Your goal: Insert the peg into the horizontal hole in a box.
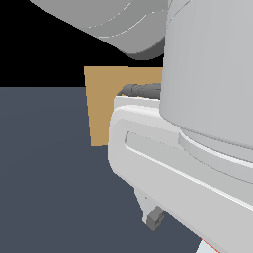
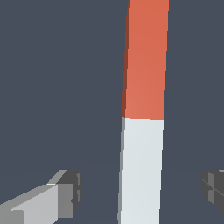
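Observation:
In the wrist view the peg [image 2: 141,131] lies on the dark floor, one half orange-red, the other pale grey-white. My gripper [image 2: 142,190] is open and straddles the pale half, with a gap on both sides between the peg and the dark fingertips [image 2: 70,190]. In the exterior view the tan box [image 1: 105,106] stands behind the arm, partly covered by it. The hole is hidden. One dark fingertip [image 1: 154,218] shows low under the white hand.
The arm's large white links [image 1: 207,74] fill most of the exterior view's right and top and hide the gripper's working area. Dark grey floor [image 1: 49,173] stretches across the exterior view's left.

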Robot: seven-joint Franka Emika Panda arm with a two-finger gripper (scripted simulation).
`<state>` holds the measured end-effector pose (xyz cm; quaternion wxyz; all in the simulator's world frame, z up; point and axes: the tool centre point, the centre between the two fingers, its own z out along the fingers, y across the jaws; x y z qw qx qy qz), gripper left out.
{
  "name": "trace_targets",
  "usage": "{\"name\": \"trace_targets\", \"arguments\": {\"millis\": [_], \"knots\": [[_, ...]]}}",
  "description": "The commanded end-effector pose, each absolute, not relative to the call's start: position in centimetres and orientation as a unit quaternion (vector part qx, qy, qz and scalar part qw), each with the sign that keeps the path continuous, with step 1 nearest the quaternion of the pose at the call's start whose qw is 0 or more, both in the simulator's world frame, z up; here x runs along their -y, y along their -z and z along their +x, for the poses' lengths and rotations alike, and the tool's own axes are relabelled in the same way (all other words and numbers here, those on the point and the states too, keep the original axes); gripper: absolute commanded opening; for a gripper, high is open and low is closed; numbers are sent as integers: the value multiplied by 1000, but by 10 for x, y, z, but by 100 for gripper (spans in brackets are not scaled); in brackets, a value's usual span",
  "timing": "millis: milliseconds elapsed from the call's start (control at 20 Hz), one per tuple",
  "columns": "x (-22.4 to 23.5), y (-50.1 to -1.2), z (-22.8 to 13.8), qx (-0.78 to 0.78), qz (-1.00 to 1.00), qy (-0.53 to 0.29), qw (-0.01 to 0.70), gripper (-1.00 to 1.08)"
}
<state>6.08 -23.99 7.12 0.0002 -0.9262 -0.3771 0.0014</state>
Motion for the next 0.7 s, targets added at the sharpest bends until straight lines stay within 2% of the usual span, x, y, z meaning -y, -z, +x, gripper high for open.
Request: {"name": "trace_targets", "arguments": {"millis": [0, 350, 650], "knots": [[249, -69, 60, 362, -932, 0, 0, 100], [252, -66, 59, 358, -934, -1, 0, 100], [252, -41, 58, 358, -934, 0, 0, 100]]}}
